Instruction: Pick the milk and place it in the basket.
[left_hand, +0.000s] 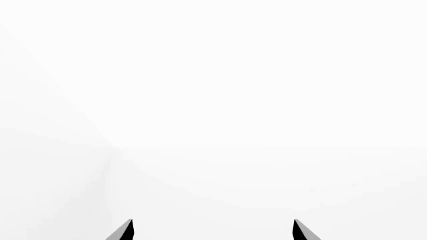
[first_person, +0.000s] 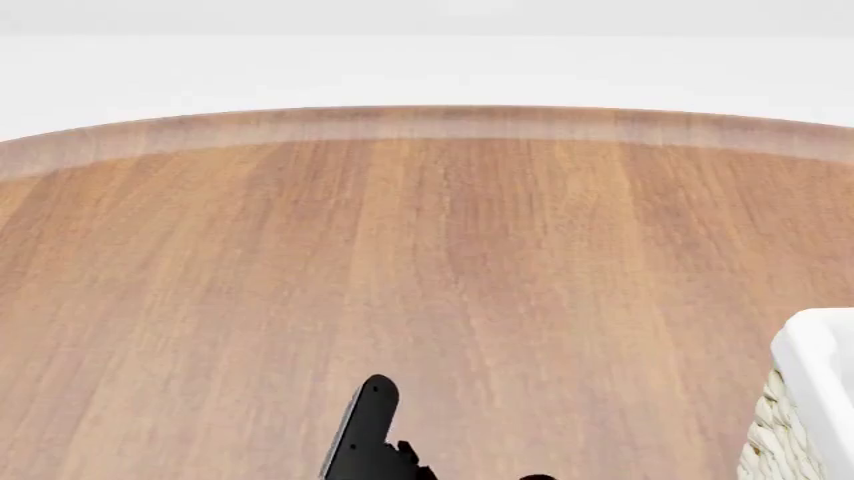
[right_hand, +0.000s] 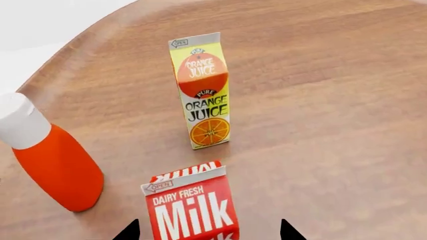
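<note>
The milk (right_hand: 190, 207) stands upright on the wooden table, showing its red top with white "Milk" lettering, in the right wrist view. My right gripper (right_hand: 209, 232) is open, one dark fingertip on either side of the carton and neither visibly touching it. Only a corner of the basket (first_person: 806, 385), woven with a white liner, shows at the head view's lower right edge. My left gripper (left_hand: 213, 230) is open with nothing between its fingertips and faces a plain white surface. The milk is out of the head view.
An orange juice carton (right_hand: 201, 90) stands just beyond the milk. A red bottle with a white cap (right_hand: 55, 162) stands beside them near the round table's edge (right_hand: 80, 37). A black arm part (first_person: 366, 432) pokes up at the head view's lower edge.
</note>
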